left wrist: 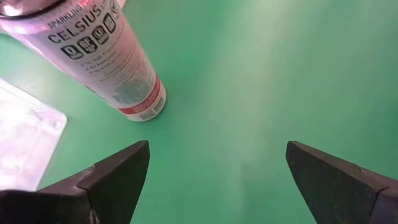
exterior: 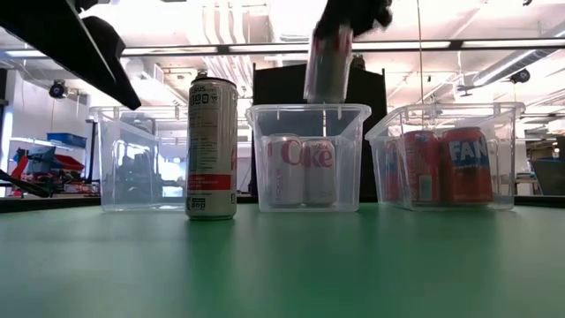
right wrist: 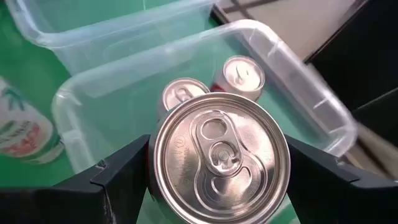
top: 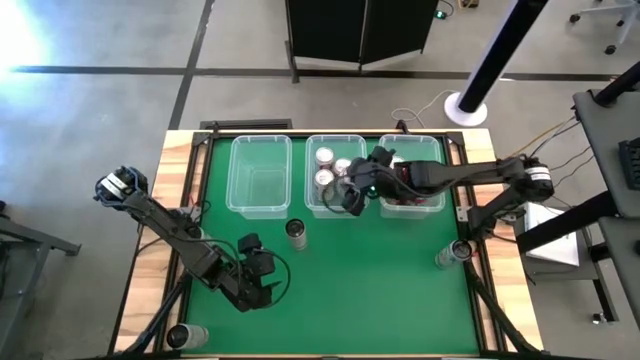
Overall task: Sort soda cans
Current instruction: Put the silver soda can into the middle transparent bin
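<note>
My right gripper [top: 352, 192] hangs over the middle clear bin [top: 312, 205], shut on a pale soda can [right wrist: 221, 155] whose silver top faces the wrist camera. In the low view that can [exterior: 328, 62] hangs above the bin. Three silver-white cans [exterior: 300, 170] stand on the bin's floor. The right bin [exterior: 388, 132] holds red cans [exterior: 441, 166]. A tall white can [exterior: 211, 147] stands upright on the green mat in front of the bins. My left gripper [top: 255, 272] waits open near the table's front left, pointing toward the tall can [left wrist: 106, 56]. My right gripper pinches the can between its two fingers [right wrist: 124, 177], one on each side of its wall just under the top rim [right wrist: 157, 149]. The fingers come from above, pointing down. The can hangs below them, nearly upright and clear of the bin and the cans in it.
The left clear bin [top: 260, 205] stands beside the middle one with nothing showing in it. One can [top: 452, 253] sits at the table's right edge and another [top: 185, 335] at the front left corner. Open green mat [top: 380, 290] spreads in front of the bins.
</note>
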